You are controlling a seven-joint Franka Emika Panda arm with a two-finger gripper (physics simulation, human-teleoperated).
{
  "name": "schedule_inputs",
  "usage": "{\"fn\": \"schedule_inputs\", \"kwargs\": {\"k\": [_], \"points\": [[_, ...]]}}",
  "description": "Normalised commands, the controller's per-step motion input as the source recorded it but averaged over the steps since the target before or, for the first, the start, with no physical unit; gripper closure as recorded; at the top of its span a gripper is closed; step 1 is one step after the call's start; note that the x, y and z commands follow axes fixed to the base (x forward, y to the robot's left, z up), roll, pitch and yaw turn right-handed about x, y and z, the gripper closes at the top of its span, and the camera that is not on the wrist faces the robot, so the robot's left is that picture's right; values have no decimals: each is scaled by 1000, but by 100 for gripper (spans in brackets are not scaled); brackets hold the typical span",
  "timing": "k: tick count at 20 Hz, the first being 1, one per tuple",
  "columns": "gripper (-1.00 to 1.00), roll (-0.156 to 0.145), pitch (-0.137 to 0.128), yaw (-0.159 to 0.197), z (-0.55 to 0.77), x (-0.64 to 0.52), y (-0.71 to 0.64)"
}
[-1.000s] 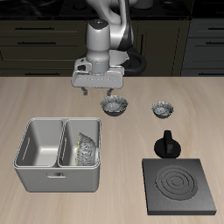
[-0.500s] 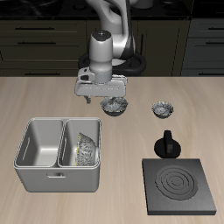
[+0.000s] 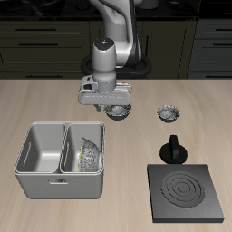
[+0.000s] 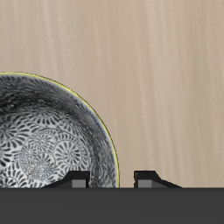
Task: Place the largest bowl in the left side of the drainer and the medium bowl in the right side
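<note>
patterned largest bowl sits in the drainer; gripper, fingers parted, empty, over the medium bowl, unplaced.

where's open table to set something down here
Bare wood lies in front of the drainer toward the stove plate, and along the back edge. It is crowded where the gripper hangs over the medium bowl.

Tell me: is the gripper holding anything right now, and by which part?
Nothing is held. The gripper is open just above the medium bowl, its fingertips near the bowl's rim but not closed on it.
</note>
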Motion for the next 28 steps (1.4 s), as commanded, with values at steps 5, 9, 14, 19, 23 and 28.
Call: {"fn": "schedule_inputs", "kwargs": {"k": [5, 9, 14, 19, 23, 28], "points": [[100, 2, -17, -17, 135, -6, -22], [100, -7, -35, 17, 319, 6, 3], [100, -55, -79, -11, 781, 69, -99], [100, -62, -52, 13, 718, 189, -101], [100, -74, -30, 21, 522, 223, -187], [100, -38, 26, 2, 289, 281, -236]]}}
